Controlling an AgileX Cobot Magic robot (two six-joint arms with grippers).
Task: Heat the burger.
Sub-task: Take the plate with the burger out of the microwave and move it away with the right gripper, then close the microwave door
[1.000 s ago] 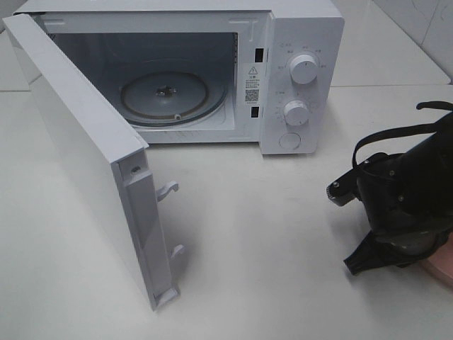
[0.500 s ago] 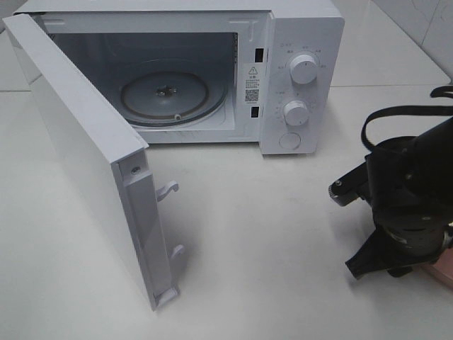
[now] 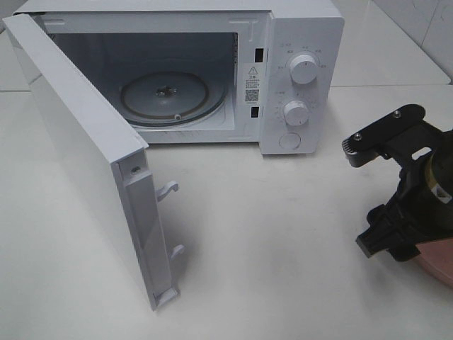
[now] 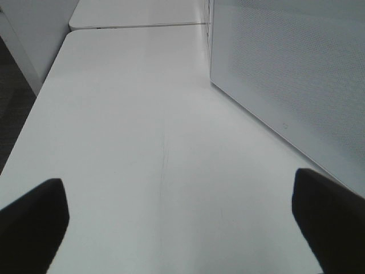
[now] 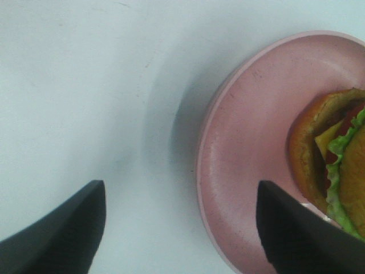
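The burger lies on a round pink plate, cut off by the edge of the right wrist view, with bun, lettuce, cheese and tomato showing. My right gripper hangs open above the plate's near rim, one finger over the plate and the other over bare table, holding nothing. In the high view the right gripper is at the right edge and the arm hides the burger; only a sliver of the plate shows. My left gripper is open wide over bare table, empty.
The white microwave stands at the back with its door swung fully open to the left and its glass turntable bare. A white dotted panel stands close to the left gripper. The white table lies between the microwave and the plate.
The right gripper's fingers have stayed apart, and the arm has shifted right and turned over the plate. The microwave and door have not moved.
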